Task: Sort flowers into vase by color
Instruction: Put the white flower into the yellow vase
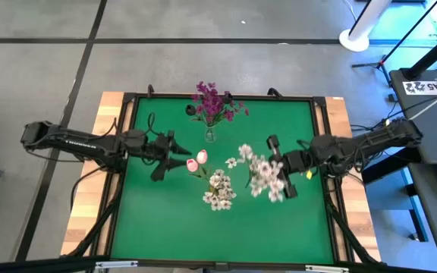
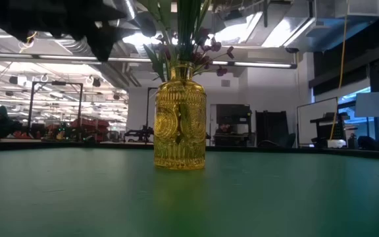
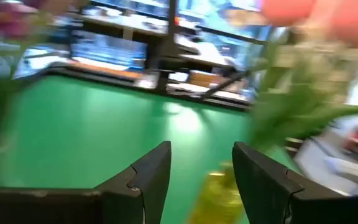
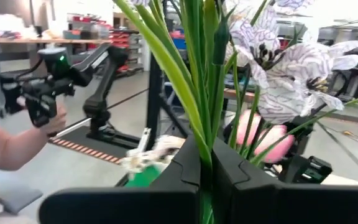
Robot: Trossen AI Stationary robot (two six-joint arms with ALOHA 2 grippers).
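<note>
our right gripper (image 4: 207, 180) clamped white blossom stems (image 4: 194, 81) upright for carrying; our left gripper (image 3: 201, 180) hung apart beside pink tulips (image 1: 197, 160).

— Where do the cameras look from?
— One looks straight down on the green table (image 1: 173, 220). One sits low, close to the yellow vase (image 2: 179, 118). Both show that vase.

The high view was evenly and brightly lit. In the low view, the yellow vase (image 2: 179, 117) was sharply rendered while the green bench (image 2: 189, 197) was left dim beneath glaring ceiling lights. The left wrist view was heavily smeared by blur; the right wrist view was sharper.
</note>
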